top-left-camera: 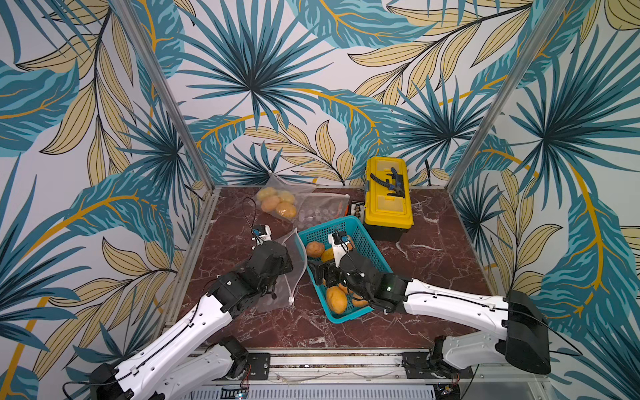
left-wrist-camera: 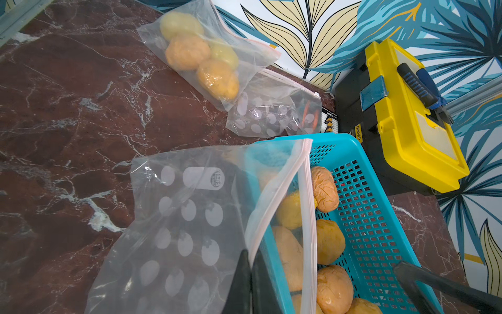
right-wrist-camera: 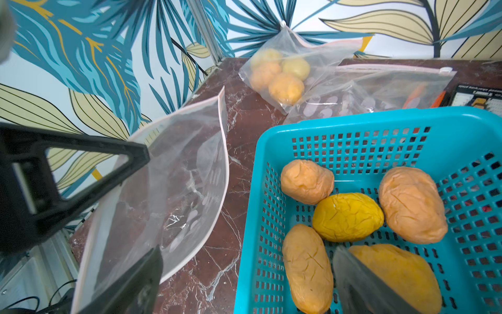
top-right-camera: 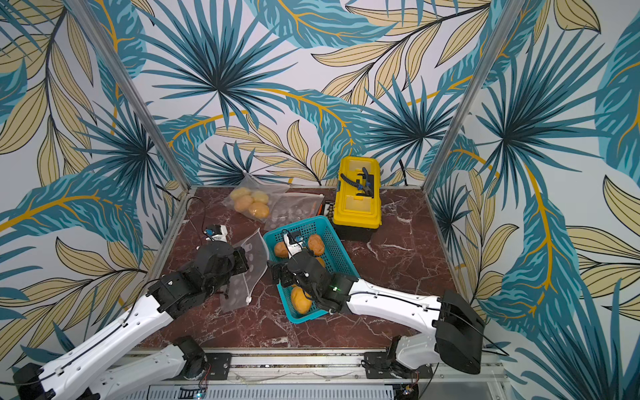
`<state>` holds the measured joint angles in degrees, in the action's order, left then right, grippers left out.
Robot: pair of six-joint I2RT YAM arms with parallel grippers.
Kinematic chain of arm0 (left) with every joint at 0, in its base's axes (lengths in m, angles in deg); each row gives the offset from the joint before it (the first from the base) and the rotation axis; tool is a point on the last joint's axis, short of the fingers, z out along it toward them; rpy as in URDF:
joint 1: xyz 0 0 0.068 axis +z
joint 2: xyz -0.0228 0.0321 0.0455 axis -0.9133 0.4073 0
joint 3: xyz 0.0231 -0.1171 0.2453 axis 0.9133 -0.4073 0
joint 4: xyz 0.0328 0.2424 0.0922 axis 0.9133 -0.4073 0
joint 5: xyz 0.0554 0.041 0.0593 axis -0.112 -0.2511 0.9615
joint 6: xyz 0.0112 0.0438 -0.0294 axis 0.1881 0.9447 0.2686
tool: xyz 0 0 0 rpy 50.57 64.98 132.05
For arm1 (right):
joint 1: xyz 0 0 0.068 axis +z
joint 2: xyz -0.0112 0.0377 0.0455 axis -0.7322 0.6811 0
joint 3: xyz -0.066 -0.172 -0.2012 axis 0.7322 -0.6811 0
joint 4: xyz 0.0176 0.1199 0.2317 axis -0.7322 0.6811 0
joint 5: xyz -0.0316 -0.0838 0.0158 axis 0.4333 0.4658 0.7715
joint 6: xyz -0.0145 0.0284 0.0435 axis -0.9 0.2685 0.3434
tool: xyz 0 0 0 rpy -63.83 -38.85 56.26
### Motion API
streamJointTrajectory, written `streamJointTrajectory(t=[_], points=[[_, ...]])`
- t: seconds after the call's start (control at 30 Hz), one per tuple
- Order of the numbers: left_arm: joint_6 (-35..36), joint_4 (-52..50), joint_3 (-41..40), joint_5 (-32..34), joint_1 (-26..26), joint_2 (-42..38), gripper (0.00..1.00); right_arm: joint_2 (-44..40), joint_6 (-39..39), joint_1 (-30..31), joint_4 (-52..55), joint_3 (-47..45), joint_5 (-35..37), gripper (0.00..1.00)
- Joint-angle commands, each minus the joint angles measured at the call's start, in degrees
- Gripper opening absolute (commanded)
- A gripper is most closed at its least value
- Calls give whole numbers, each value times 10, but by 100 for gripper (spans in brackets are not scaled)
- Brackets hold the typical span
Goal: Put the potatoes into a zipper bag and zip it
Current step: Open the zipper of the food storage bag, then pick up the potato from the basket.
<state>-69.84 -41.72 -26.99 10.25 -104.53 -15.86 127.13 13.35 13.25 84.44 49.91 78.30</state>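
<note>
Left claw point(left-wrist-camera: 252, 255) is seen clenched on the zip rim of the empty bag point(left-wrist-camera: 176, 217). The mouth is held up and open, facing the basket point(left-wrist-camera: 380, 217). The rest of the bag lies on the table point(top-left-camera: 433, 270), just left of the basket.

Right claw point(right-wrist-camera: 247, 248) is released, jaws spread wide, nothing gripped. One finger point(right-wrist-camera: 361, 282) is high above the potatoes in the basket; the other point(right-wrist-camera: 130, 285) is outside it, over the bag mouth.

Potatoes point(right-wrist-camera: 347, 217): five are seen loose in the basket in the right wrist view. Four more are packed in a back bag point(top-left-camera: 277, 204) by the rear wall. A third bag point(top-left-camera: 322, 211) is laid beside that one; its contents cannot be told. A toolbox point(top-left-camera: 388, 204) is set behind the basket, with pliers point(top-left-camera: 394, 183) on its lid.
</note>
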Motion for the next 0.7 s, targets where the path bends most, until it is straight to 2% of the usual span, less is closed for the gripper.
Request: streamJointTrajectory(t=[0.0, 0.17, 0.33, 0.67], points=[[-2, 1, 17, 7, 2, -3, 0, -18, -7, -2, 23, -23, 27, 99], [5, 1, 23, -1, 2, 4, 0, -44, 8, -7, 75, -42, 110, 99], [5, 0, 24, 0, 2, 5, 0, -57, 33, -43, 136, -60, 139, 99], [9, 1, 27, -11, 2, 3, 0, -24, 31, -136, 151, -80, 25, 100]])
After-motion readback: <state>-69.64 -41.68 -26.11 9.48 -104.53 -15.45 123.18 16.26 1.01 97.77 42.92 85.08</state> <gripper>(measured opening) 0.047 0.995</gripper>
